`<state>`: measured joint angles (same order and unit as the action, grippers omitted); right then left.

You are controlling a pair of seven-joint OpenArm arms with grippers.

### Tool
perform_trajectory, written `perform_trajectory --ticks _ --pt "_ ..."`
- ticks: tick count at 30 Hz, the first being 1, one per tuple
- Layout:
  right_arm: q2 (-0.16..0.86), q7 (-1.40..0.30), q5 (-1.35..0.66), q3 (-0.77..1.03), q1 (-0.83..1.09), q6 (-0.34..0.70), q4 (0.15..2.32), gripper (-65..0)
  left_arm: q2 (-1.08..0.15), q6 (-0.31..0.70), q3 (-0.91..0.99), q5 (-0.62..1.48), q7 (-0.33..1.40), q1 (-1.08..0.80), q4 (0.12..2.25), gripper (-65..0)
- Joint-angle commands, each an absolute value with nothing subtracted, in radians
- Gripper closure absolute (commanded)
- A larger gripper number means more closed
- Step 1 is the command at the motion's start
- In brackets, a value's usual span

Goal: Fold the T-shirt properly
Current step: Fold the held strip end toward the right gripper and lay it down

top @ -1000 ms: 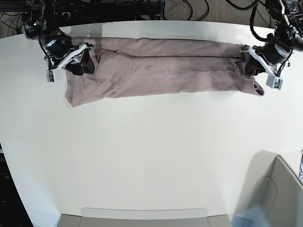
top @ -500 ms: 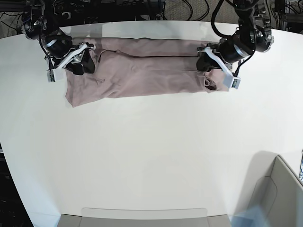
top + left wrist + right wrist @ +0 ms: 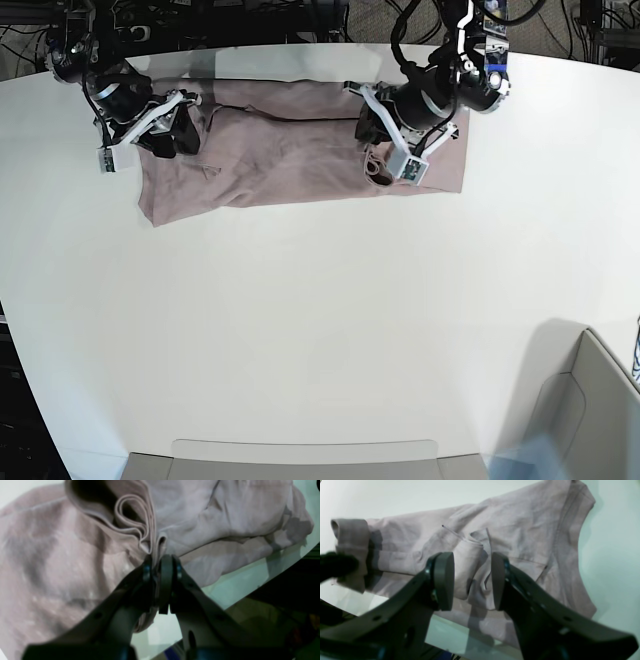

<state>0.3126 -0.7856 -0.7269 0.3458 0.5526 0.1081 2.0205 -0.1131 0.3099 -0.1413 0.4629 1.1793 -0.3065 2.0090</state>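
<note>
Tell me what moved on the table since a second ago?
The left gripper, shut on the T-shirt, carried its end of the shirt across toward the other arm, folding that end back over the middle. The shirt now looks shorter across the table. The right gripper stayed at the other end, its jaws open with a fold of cloth between them.
</note>
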Motion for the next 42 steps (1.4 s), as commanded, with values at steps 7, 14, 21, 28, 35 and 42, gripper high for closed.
perform_trajectory --ticks 7,14,21,28,35,42 --pt "0.325 -0.763 -0.736 0.351 0.565 0.113 2.041 -24.7 -0.110 0.269 -0.151 0.476 1.150 -0.285 2.011 0.0" --pt "0.325 -0.763 -0.736 0.351 0.564 0.113 2.041 -24.7 -0.108 0.186 -0.194 0.476 1.150 -0.269 1.979 0.0" --pt "0.325 -0.763 -0.736 0.351 0.561 0.113 2.037 -24.7 -0.110 -0.082 -0.302 0.484 1.101 -0.269 2.006 -17.3" --pt "0.325 -0.763 -0.736 0.351 0.559 0.113 2.037 -24.8 -0.116 -0.064 -0.357 0.621 1.038 -0.266 2.029 -6.0" --pt "0.325 -0.756 -0.765 0.427 0.547 0.114 2.043 -24.8 -0.117 -0.067 -0.228 0.624 1.046 -0.272 2.029 0.0" --pt "0.332 -0.780 -0.997 0.618 0.541 0.243 2.023 -25.0 -0.119 -0.067 -0.160 0.624 1.046 -0.309 2.029 0.0"
